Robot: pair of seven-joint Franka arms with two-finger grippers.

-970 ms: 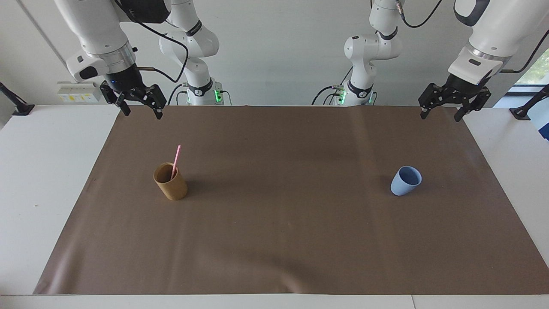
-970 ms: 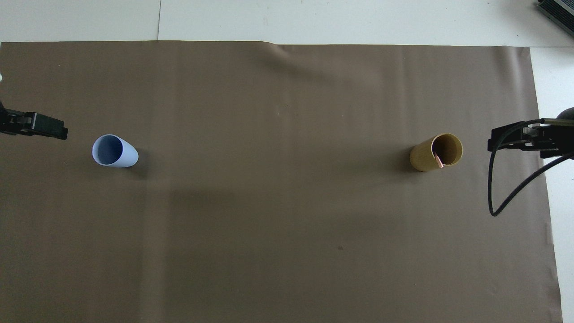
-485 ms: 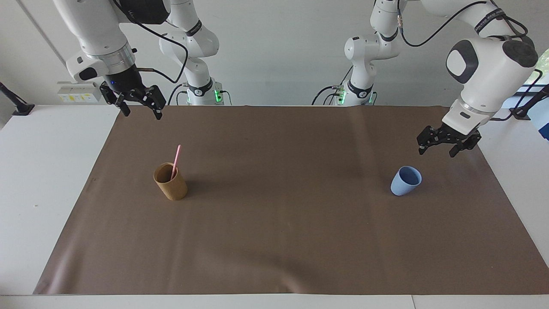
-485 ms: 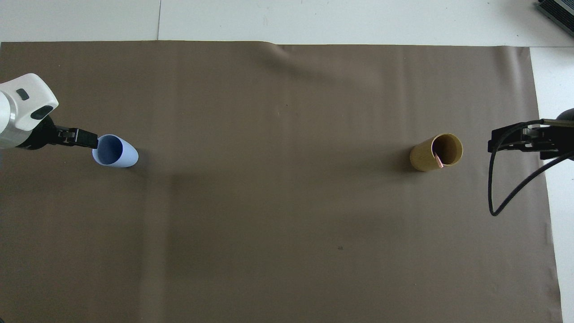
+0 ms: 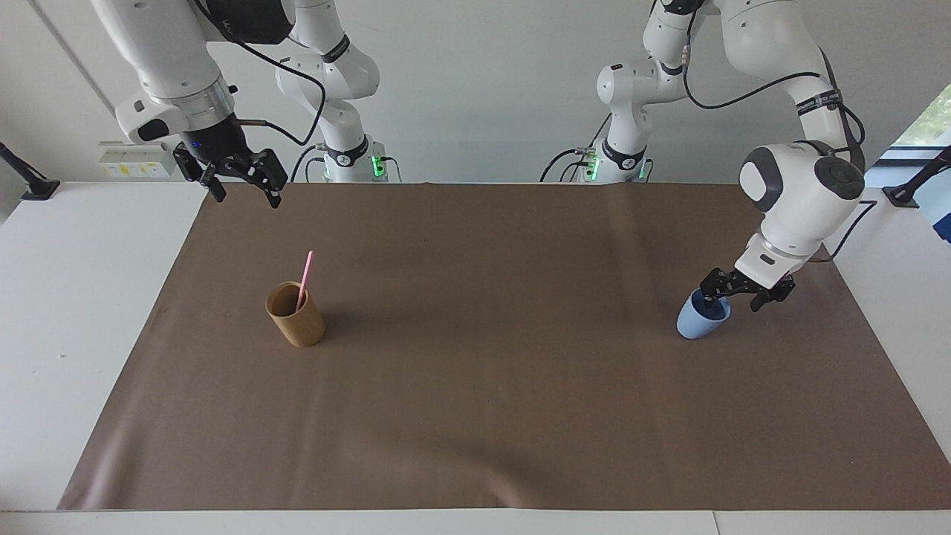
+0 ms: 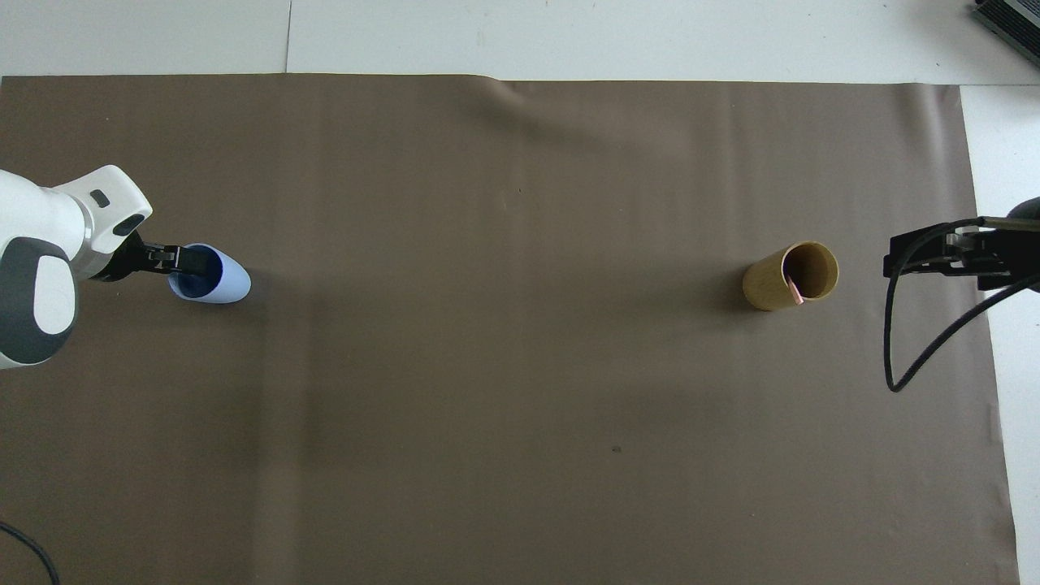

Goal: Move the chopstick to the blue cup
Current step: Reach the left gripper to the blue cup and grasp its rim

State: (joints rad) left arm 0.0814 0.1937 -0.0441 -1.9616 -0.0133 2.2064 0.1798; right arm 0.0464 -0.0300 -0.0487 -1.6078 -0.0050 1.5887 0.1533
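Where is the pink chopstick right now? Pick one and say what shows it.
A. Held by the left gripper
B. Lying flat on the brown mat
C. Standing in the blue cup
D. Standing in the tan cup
D: the chopstick leans out of the tan cup at the right arm's end of the table, while the open left gripper is at the blue cup, which holds no stick.

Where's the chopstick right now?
The chopstick stands in the tan cup on the mat toward the right arm's end, leaning on the rim, untouched.
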